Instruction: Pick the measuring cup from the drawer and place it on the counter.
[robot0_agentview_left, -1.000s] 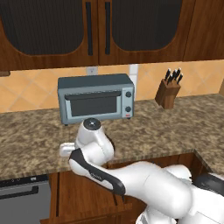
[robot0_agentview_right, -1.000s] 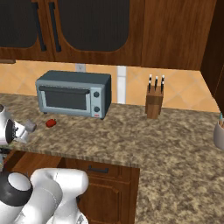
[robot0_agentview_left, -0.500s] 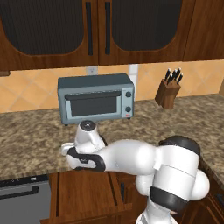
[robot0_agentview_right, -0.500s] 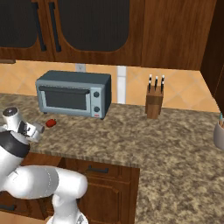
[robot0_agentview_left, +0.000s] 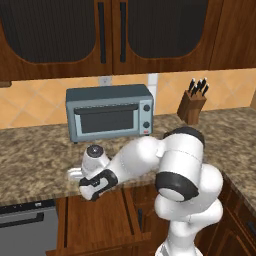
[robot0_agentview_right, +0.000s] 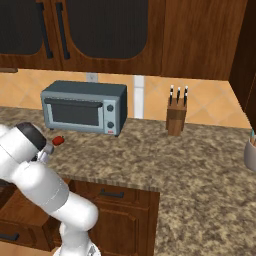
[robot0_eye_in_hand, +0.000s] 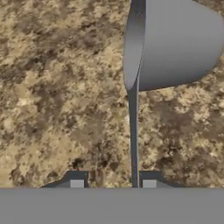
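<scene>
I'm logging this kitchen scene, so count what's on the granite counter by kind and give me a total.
Toaster oven: 1
Knife block: 1
Small red lump: 1
Measuring cup, on the counter by the pincer: 1
Utensil holder: 1
Total: 5

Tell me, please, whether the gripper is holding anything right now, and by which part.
The gripper appears to hold nothing: its fingers are open around the long thin handle of the measuring cup, which lies on the counter.

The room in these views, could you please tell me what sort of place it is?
A simulated home kitchen, most likely: a toaster oven and a knife block stand on a granite counter, with dark wooden cabinets above.
</scene>
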